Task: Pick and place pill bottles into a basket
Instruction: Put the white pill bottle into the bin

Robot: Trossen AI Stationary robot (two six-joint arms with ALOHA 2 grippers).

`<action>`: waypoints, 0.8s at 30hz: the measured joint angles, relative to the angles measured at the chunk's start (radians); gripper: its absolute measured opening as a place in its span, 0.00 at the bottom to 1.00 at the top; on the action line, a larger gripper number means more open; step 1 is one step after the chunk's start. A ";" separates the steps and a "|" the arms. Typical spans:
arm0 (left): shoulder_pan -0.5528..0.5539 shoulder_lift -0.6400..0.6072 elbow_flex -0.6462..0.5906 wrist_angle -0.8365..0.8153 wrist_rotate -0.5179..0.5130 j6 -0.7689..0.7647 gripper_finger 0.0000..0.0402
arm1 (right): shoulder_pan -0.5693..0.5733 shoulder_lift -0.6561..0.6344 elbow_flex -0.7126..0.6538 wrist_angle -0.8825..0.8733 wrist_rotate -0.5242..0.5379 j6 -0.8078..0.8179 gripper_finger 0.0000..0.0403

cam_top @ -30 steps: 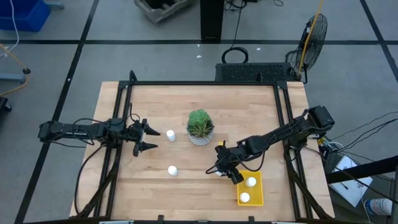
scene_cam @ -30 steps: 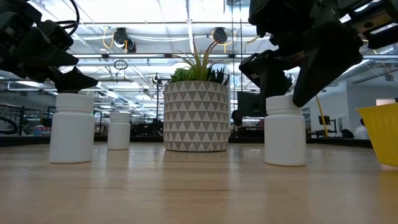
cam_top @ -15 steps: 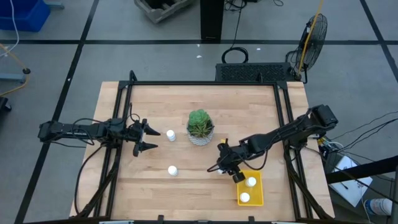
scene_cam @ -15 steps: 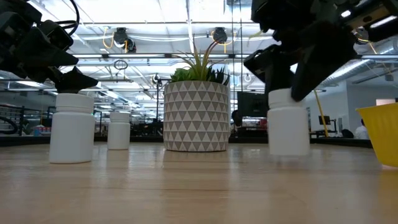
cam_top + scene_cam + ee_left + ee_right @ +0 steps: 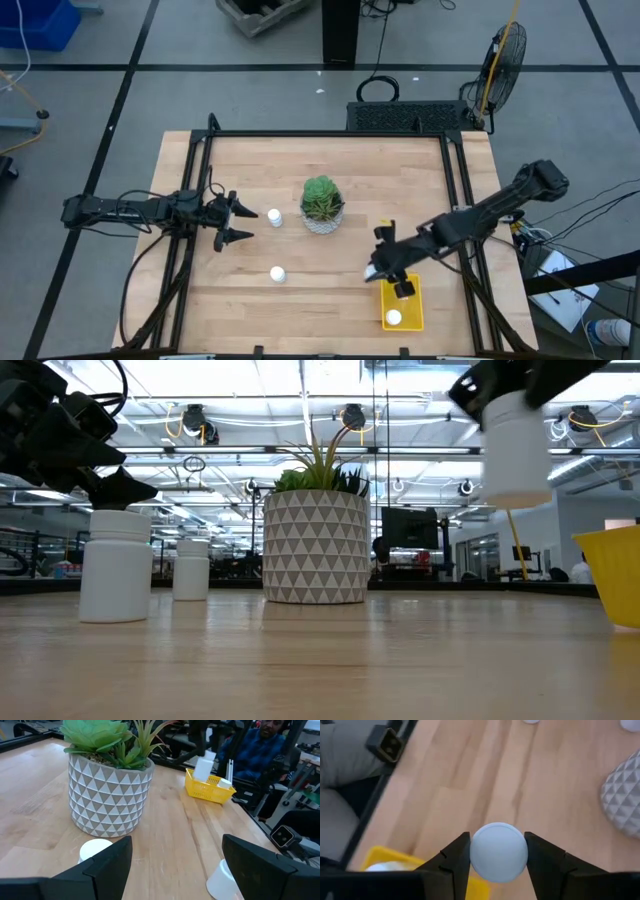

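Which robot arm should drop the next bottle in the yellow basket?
The right. Its gripper holds a pill bottle lifted beside the basket, while the left gripper waits open, far across the table.

From overhead, the right gripper covers its bottle at the basket's twelve o'clock end. At table height the basket runs off the three o'clock edge. The person's upper part is cropped. The left gripper's nearest bottles are half hidden.
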State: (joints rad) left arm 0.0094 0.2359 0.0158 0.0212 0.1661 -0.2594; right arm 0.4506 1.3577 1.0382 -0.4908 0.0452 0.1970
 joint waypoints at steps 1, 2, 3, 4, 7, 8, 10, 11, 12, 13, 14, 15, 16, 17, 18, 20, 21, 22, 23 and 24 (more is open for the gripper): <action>0.000 0.000 0.000 0.000 0.000 0.005 0.77 | 0.017 -0.007 0.000 -0.008 0.011 0.020 0.37; 0.000 0.000 0.000 0.000 0.000 0.012 0.77 | 0.035 -0.011 0.000 -0.018 0.012 0.044 0.37; 0.000 0.000 0.000 0.000 -0.001 0.016 0.77 | 0.053 -0.011 0.000 -0.025 0.013 0.067 0.37; 0.000 0.000 0.000 0.000 -0.001 0.018 0.77 | 0.071 -0.011 0.000 -0.033 0.013 0.090 0.37; 0.000 0.000 0.000 0.000 -0.004 0.019 0.77 | 0.132 -0.010 0.000 -0.045 0.015 0.150 0.37; 0.000 0.000 0.000 0.000 -0.005 0.019 0.77 | 0.152 -0.010 0.000 -0.047 0.015 0.165 0.37; 0.000 0.000 0.000 0.000 -0.005 0.019 0.77 | 0.190 -0.010 0.000 -0.059 0.029 0.191 0.37; 0.000 0.000 0.000 0.000 -0.006 0.019 0.77 | 0.208 -0.010 0.000 -0.065 0.047 0.203 0.37; 0.000 0.000 0.000 0.000 -0.006 0.018 0.77 | 0.225 -0.010 0.000 -0.067 0.063 0.214 0.37; 0.000 0.000 0.000 0.000 -0.006 0.018 0.77 | 0.240 -0.010 0.000 -0.068 0.067 0.226 0.37; 0.000 0.000 0.000 0.000 -0.006 0.018 0.77 | 0.252 -0.010 0.000 -0.068 0.067 0.240 0.37; 0.000 0.000 0.000 0.000 -0.006 0.018 0.77 | 0.264 -0.010 0.000 -0.069 0.067 0.256 0.37; 0.000 0.000 0.000 0.000 -0.006 0.017 0.77 | 0.274 -0.010 0.000 -0.071 0.067 0.273 0.37; 0.000 0.000 0.000 0.000 -0.006 0.014 0.77 | 0.282 -0.010 0.000 -0.072 0.067 0.287 0.37; 0.000 0.000 0.000 0.000 -0.006 0.012 0.77 | 0.290 -0.010 0.000 -0.074 0.075 0.297 0.37; 0.000 0.000 0.000 0.000 -0.006 0.011 0.77 | 0.304 -0.010 0.000 -0.082 0.089 0.316 0.37; 0.000 0.000 0.000 0.000 -0.006 0.011 0.77 | 0.309 -0.010 0.000 -0.084 0.090 0.322 0.37; 0.000 0.000 0.000 0.000 -0.006 0.011 0.77 | 0.315 -0.010 0.000 -0.086 0.090 0.330 0.37; 0.000 0.000 0.000 0.000 -0.006 0.011 0.77 | 0.319 -0.010 0.000 -0.088 0.092 0.339 0.37; 0.000 0.000 0.000 0.000 -0.007 0.011 0.77 | 0.324 -0.010 0.000 -0.090 0.097 0.347 0.37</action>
State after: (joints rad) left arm 0.0093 0.2359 0.0160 0.0208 0.1593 -0.2489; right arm 0.7748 1.3479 1.0382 -0.5812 0.1423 0.5436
